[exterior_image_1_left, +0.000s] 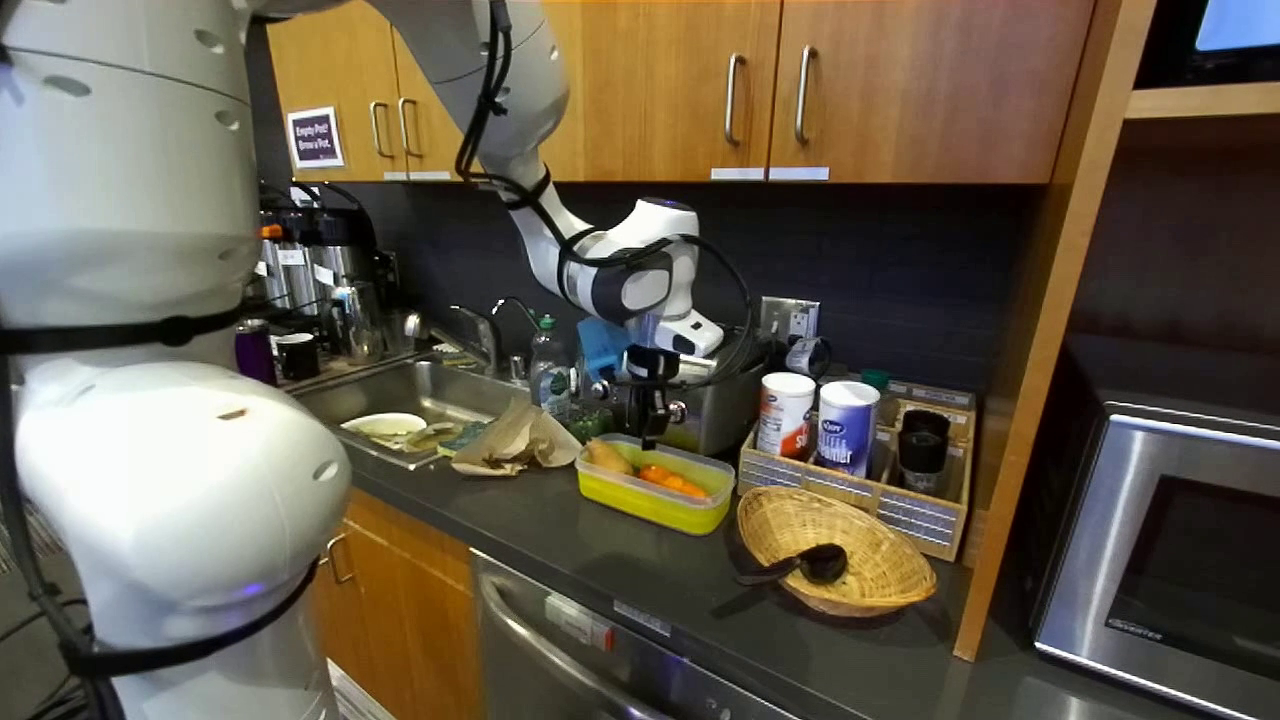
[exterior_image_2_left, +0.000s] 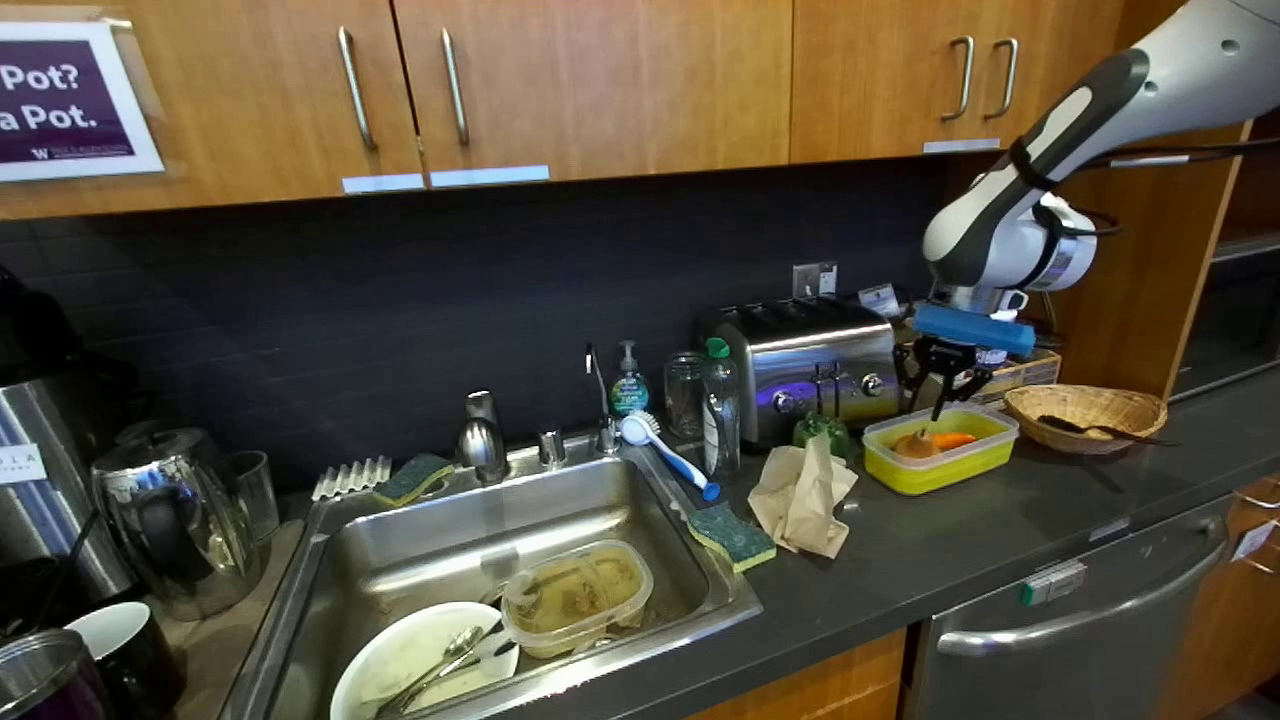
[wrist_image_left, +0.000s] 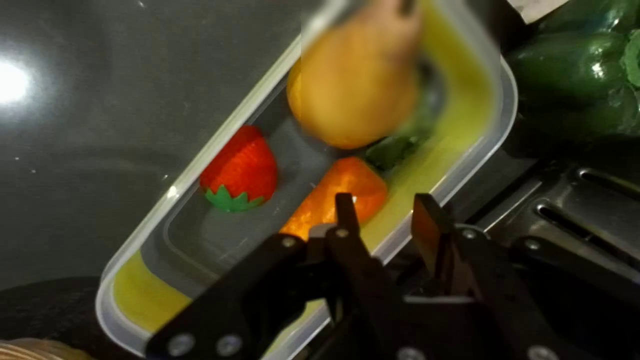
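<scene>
I hold my gripper pointing down at the back rim of the yellow box, which stands on the dark counter. Its two fingers are partly open, with what looks like the box's rim between their tips. In the wrist view, one tip shows over the carrot and the other over the rim. The carrot lies inside the box, along the wall nearest the toaster. A red strawberry with green leaves sits near the opposite wall, apart from the carrot. At the end toward the sink rests a round yellow-orange thing; it blurs in my wrist view, so I can only say it may be an onion.

Just outside that end is a green pepper, and beside it some crumpled brown paper. Past the paper come a green sponge and the sink itself, holding a white bowl and a clear tub. Near the box's other end sits a wicker basket, a black spoon lying with its handle over the edge. Behind the basket, a wooden tray holds an orange-and-white can and a purple can.
</scene>
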